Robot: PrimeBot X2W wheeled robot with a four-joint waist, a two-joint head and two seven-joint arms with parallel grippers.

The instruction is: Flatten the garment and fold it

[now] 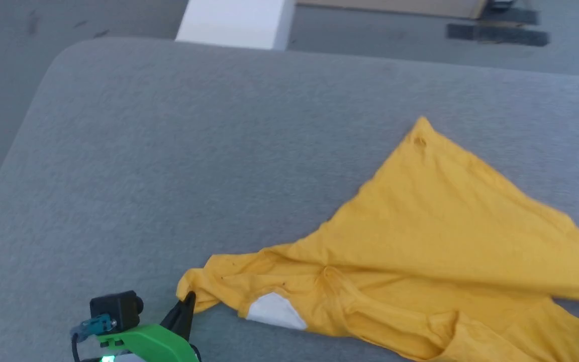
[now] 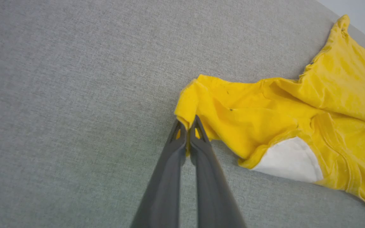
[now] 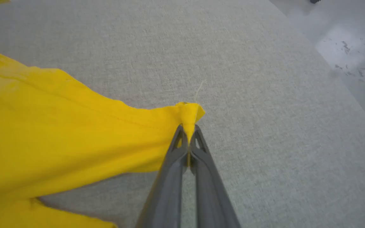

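A bright yellow cotton T-shirt (image 1: 445, 226) lies rumpled, lower right. The left gripper (image 2: 188, 123) pinches one corner, the right gripper (image 3: 188, 129) another.

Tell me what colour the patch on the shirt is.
The patch is white, clearest in the left wrist view.
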